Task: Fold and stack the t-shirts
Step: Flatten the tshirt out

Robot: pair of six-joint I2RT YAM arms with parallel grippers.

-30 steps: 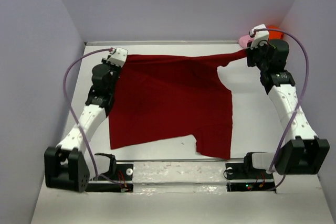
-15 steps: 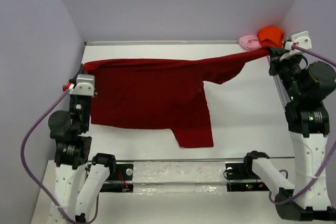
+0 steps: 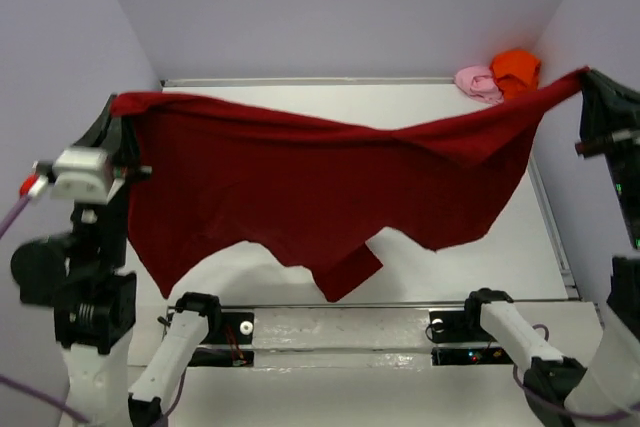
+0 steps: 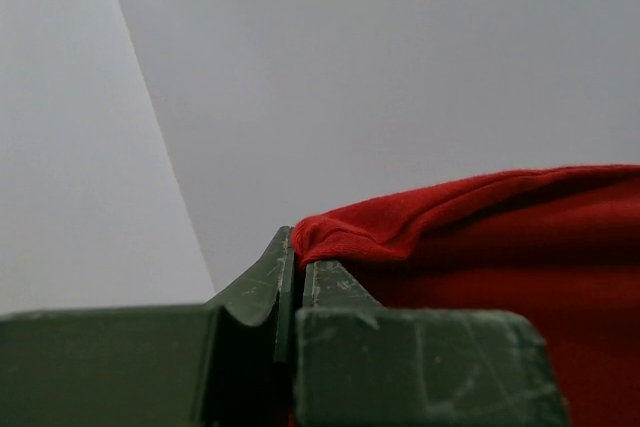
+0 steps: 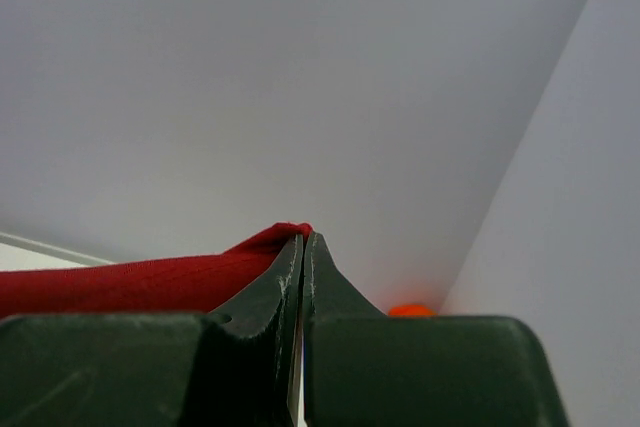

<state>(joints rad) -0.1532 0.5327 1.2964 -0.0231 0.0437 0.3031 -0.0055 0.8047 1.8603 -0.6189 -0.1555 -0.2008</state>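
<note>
The large dark red t-shirt (image 3: pixel 320 187) hangs stretched in the air between both arms, sagging in the middle, its lower edge dangling over the table. My left gripper (image 3: pixel 118 107) is shut on its left corner; the wrist view shows red cloth (image 4: pixel 480 237) pinched at the fingertips (image 4: pixel 298 247). My right gripper (image 3: pixel 586 77) is shut on the right corner, with red cloth (image 5: pixel 140 282) running off to the left of the closed jaws (image 5: pixel 303 242). The bright orange t-shirt (image 3: pixel 515 67) and the pale pink t-shirt (image 3: pixel 478 81) lie bunched in the far right corner.
The white table (image 3: pixel 500 247) is walled by pale panels on the left, back and right. A metal rail (image 3: pixel 340 327) with the arm bases runs along the near edge. An orange patch (image 5: pixel 412 310) shows low beside the right fingers.
Both arms have risen and spread apart, lifting the red t-shirt off the table; it was lying mostly flat a second ago and now hangs in the air.
</note>
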